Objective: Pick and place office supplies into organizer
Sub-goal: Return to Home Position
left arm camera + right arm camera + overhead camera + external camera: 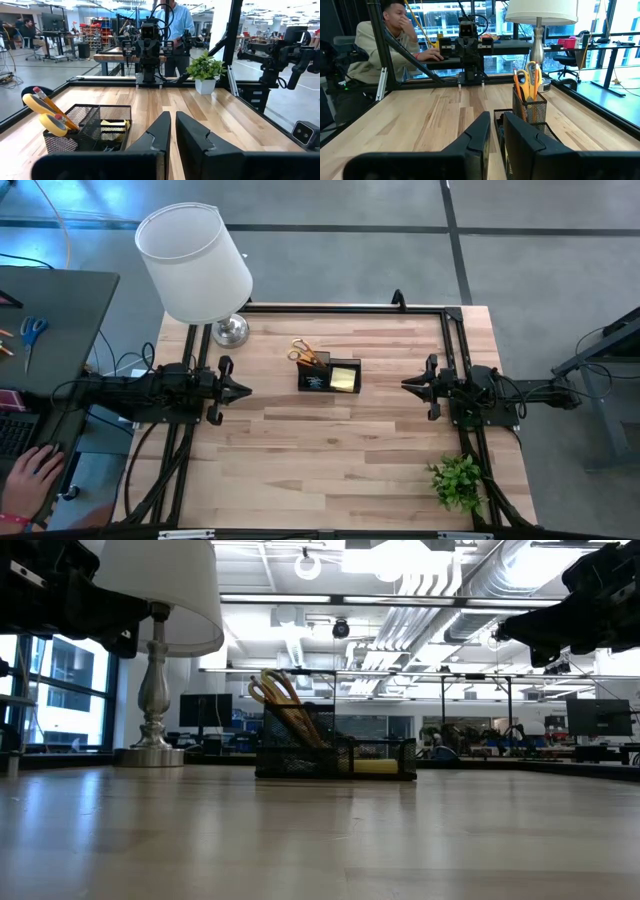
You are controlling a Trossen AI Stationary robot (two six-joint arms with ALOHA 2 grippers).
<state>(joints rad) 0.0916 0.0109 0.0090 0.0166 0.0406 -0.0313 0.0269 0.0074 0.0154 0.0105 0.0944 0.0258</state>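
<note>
Left end effector (243, 390): over the tabletop (330, 460), tips pointing at the right arm; fingers (161, 131) drawn almost together with a slim gap, holding nothing.
Right end effector (405, 385): facing the left one from the opposite side; fingers (481, 131) likewise nearly closed and empty.
Organizer (318, 377): on the tabletop between the two end effectors, well apart from both.
Yellow-handled scissors (300, 350): upright, handles up, in the taller compartment, on the side nearer the left end effector; a pencil (46, 100) leans with them.
Sticky-note pad (344, 380): lying in the lower compartment, nearer the right end effector.
Lamp (195, 260): off to the side of the left end effector.
Plant (458, 480): off to the side of the right end effector, near the tabletop's corner.
</note>
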